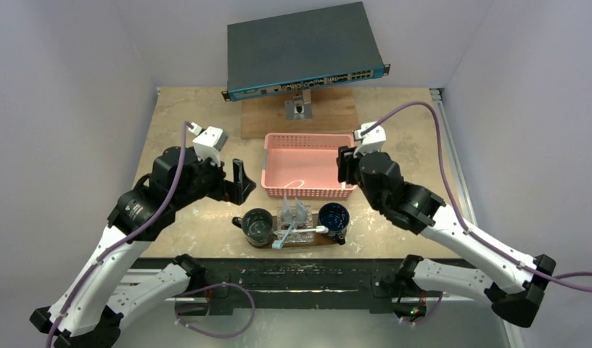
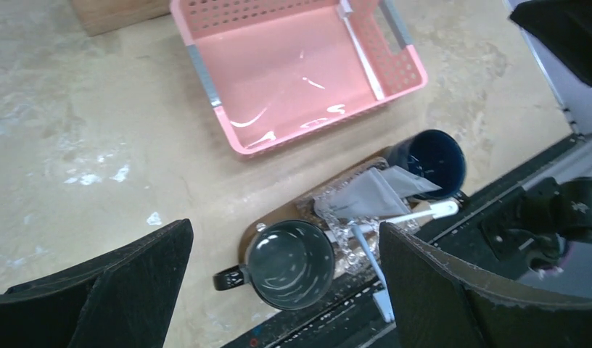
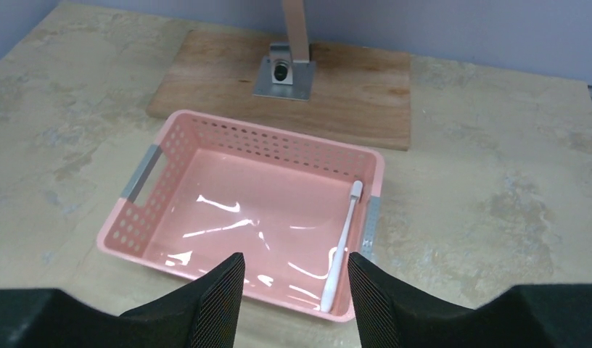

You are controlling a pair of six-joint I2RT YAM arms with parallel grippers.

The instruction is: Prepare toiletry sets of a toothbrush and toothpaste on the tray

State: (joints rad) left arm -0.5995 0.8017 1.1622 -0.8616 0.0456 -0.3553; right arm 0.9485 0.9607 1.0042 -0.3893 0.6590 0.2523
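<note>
Right wrist view: right hand [image 3: 294,272] released above the toothbrush [image 3: 342,246] in the pink basket [image 3: 271,132]; left hand [image 2: 284,239] released, empty.

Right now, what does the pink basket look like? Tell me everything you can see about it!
The pink basket is a shallow, rectangular plastic box with rows of little holes in its walls and a grey strip at each short end. It sits upright on the tan table, right up against a wooden board. Its shiny floor reflects the light. One white toothbrush lies inside, along one short wall.
</note>
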